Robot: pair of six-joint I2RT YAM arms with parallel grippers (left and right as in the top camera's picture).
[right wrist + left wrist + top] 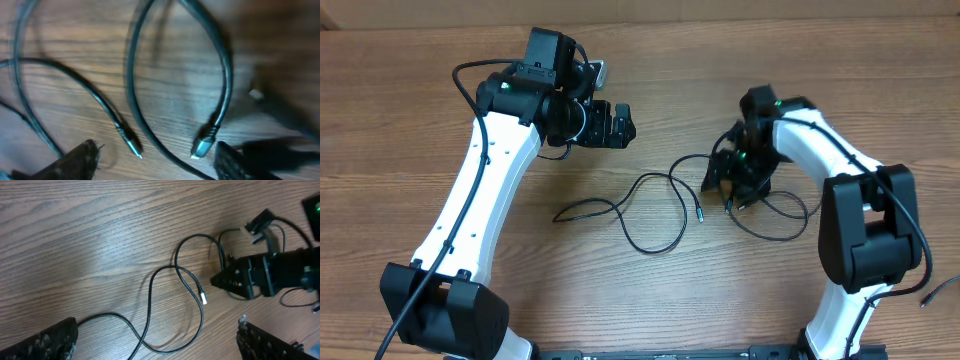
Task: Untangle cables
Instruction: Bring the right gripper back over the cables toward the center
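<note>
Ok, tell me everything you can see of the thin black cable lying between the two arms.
The cable is thin, black and looks rubbery. It lies slack on the wooden table in loose curves that cross near the middle. It bends back at the left; a small plug with a pale tip lies free. A strand runs toward the right pincer, where I lose it. The left pincer is not touching it. One cord or several, I cannot tell.
</note>
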